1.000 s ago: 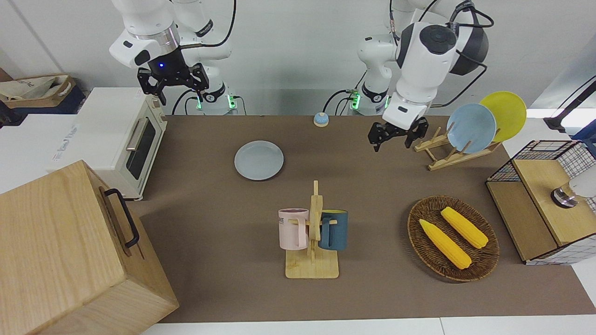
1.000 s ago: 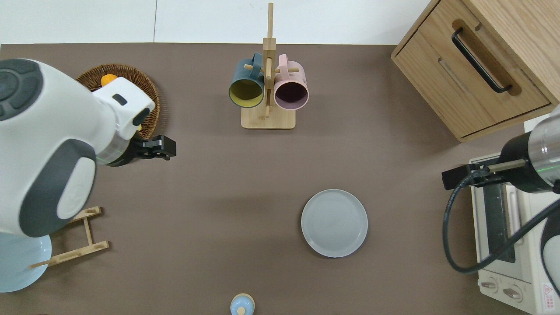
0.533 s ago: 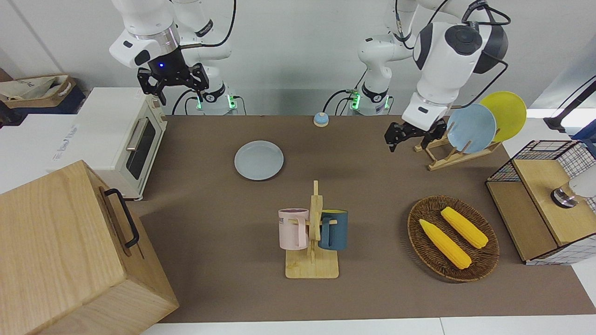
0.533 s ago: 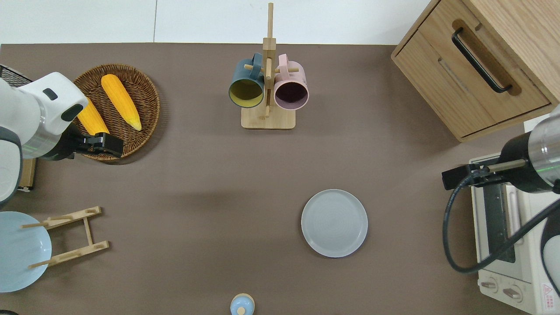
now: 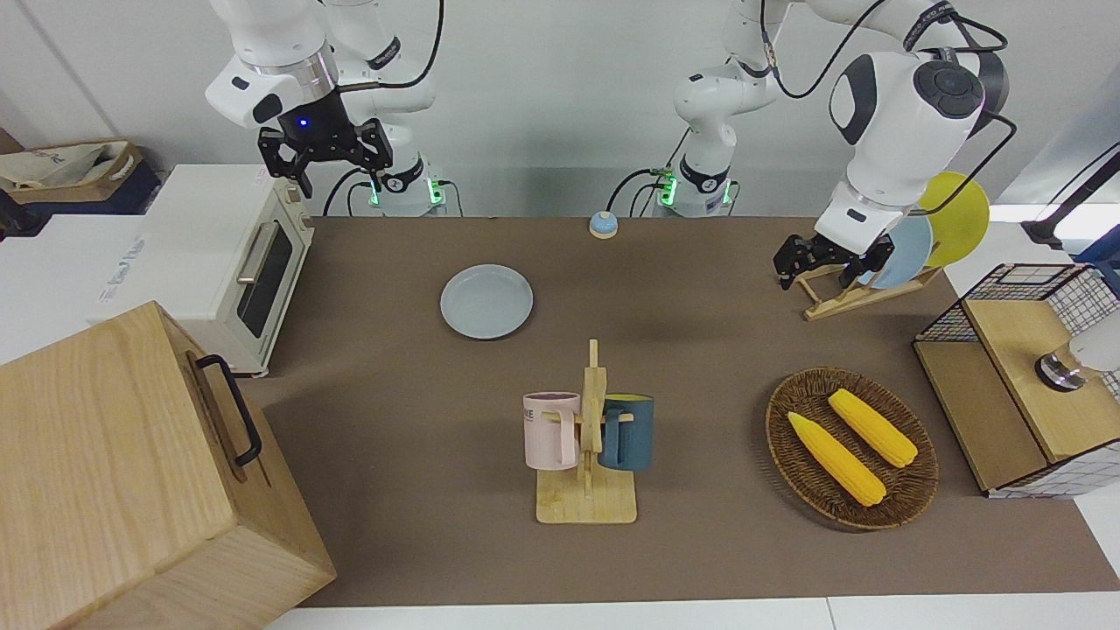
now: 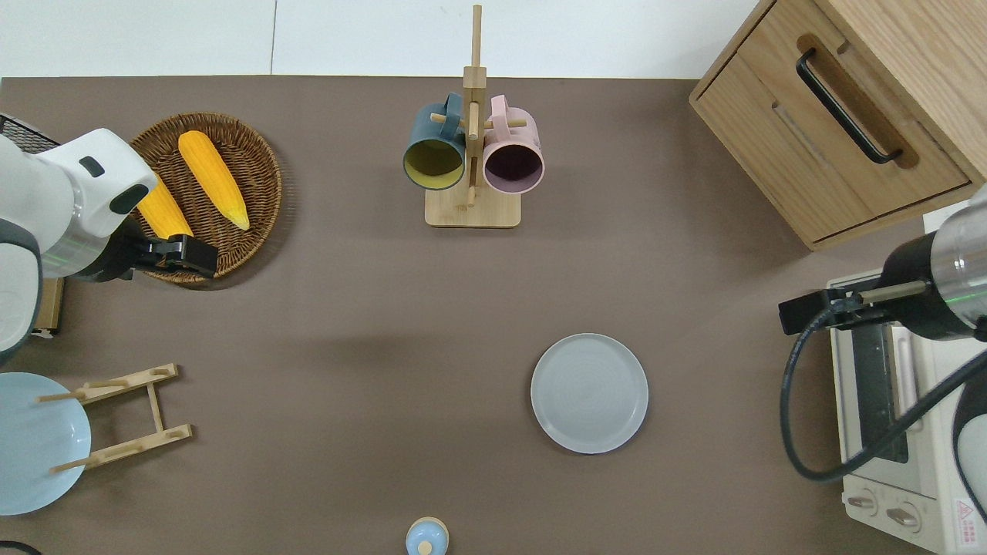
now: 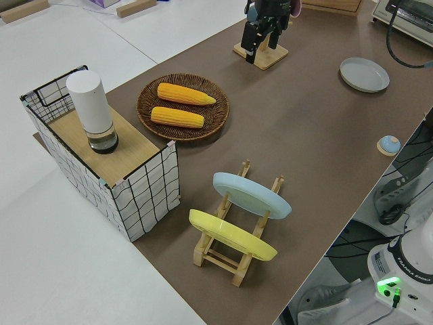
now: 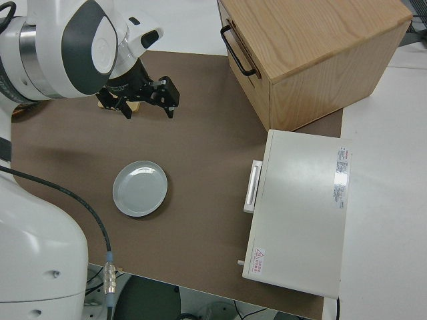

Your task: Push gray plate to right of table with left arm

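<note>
Gray plate (image 6: 589, 393) sits flat on the tabletop (image 6: 370, 324), lower centre-right of the overhead frame, unmoved over the last second and untouched. Left tool (image 6: 183, 257), fingers apart and empty, has swung away to the frame's left edge, over the corn basket (image 6: 262, 154) rim. Looks like retreat: push done or abandoned. Right arm parked, its tool (image 5: 325, 150) spread open.

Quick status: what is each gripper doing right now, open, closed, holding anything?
Left gripper: open, empty, in the air over the wicker basket's edge.
Right gripper: open, empty, arm parked.
</note>
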### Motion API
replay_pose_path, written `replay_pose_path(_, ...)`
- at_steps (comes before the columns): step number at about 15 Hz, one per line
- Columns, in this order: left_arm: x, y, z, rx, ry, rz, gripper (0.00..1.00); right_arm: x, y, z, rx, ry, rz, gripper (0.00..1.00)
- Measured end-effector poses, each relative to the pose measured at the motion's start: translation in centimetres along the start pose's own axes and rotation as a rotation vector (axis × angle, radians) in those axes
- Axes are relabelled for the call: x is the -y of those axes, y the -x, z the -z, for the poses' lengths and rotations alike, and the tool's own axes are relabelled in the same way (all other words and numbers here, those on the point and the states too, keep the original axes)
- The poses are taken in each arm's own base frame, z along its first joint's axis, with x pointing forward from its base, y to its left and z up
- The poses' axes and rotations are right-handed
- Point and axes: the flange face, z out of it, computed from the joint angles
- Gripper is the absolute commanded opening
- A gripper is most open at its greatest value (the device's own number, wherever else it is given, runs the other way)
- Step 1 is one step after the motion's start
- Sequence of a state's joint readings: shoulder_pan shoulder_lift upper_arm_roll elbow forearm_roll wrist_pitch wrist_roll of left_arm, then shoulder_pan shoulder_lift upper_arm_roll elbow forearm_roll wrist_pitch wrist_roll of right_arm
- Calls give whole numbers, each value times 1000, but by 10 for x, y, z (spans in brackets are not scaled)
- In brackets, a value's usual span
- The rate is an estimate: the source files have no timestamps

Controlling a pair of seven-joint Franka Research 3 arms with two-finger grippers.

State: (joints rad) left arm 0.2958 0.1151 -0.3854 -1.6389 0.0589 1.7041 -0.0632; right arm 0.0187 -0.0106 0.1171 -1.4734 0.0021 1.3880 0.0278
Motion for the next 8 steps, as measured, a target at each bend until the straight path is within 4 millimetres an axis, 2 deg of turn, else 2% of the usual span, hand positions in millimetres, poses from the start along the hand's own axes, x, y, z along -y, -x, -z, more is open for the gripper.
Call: replay_pose_path(8, -4, 0, 0, 0, 0, -69, 991, 0, 0, 0, 0, 0, 0, 983)
